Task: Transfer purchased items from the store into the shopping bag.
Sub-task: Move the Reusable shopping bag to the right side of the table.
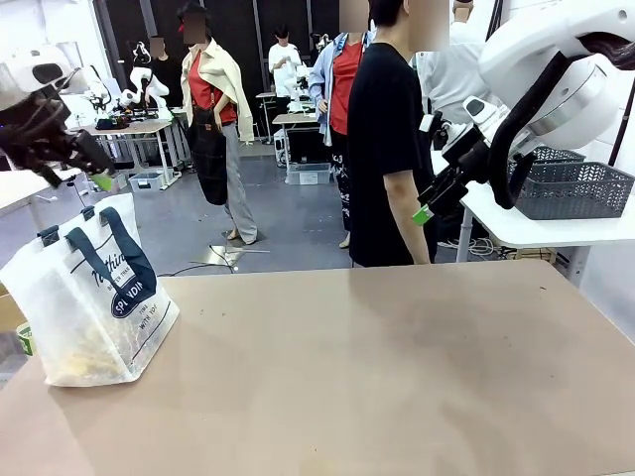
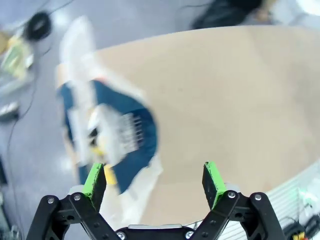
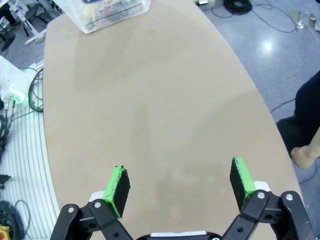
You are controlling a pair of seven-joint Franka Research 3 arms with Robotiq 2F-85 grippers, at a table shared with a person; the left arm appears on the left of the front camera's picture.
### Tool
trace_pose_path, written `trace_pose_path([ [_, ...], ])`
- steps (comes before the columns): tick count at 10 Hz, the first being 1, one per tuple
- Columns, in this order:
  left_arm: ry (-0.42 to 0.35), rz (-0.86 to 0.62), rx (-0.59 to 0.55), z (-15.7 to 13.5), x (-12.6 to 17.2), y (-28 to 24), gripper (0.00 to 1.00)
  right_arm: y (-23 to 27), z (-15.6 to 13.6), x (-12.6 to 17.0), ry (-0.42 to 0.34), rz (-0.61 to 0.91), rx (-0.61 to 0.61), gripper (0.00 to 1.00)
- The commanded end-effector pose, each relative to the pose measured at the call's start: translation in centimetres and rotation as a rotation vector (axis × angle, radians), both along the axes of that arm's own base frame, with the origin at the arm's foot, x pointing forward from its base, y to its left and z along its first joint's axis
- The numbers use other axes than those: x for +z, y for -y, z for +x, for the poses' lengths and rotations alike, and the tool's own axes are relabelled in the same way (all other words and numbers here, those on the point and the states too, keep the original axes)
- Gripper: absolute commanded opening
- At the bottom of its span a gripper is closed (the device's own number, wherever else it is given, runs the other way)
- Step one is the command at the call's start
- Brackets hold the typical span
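Note:
The shopping bag [image 1: 94, 297], whitish translucent plastic with navy handles and lettering, stands at the left end of the tan table [image 1: 397, 377]. Yellowish purchased items [image 1: 84, 359] show dimly through its lower part. My left gripper [image 1: 99, 178] hangs in the air above and behind the bag; in the left wrist view its jaws [image 2: 155, 182] stand open and hold nothing, over the blurred bag [image 2: 115, 135]. High over the table's far right edge, my right gripper [image 1: 425, 210] also stands open [image 3: 182, 187] with nothing in it, the bag [image 3: 112, 12] far across the table from it.
A person in a black T-shirt [image 1: 387, 149] stands at the far side, next to my right gripper. A dark grey lattice basket [image 1: 571, 188] sits on a white side table at the right. Cables and a power strip [image 3: 15, 95] lie on the floor beside the table.

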State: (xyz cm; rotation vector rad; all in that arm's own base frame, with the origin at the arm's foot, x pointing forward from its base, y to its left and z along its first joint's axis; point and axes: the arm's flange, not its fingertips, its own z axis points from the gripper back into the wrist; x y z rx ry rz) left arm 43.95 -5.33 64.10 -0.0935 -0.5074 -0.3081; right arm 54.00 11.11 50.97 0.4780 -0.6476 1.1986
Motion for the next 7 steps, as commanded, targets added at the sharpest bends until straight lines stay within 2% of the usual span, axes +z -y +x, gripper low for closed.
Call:
trace_pose_path([
  [1,-0.031,-0.187,-0.221,0.8,-2.3,0.1,1.0,0.0,0.0,-0.1,0.002,-0.008,-0.004,1.0],
  [3,-0.032,-0.261,-0.356,1.2,-2.3,1.8,1.0,0.0,0.0,-0.1,0.002,-0.008,-0.004,1.0],
  [4,-0.045,-0.285,-0.477,1.6,-2.7,2.8,1.0,0.0,0.0,-0.1,0.002,-0.008,-0.004,1.0],
  [5,-0.002,-0.3,-0.566,2.1,-3.6,3.8,1.0,0.0,0.0,-0.1,0.002,-0.008,-0.004,1.0],
  [7,0.213,-0.305,-0.642,2.5,-4.7,5.4,1.0,0.0,0.0,-0.1,0.002,-0.008,-0.004,1.0],
])
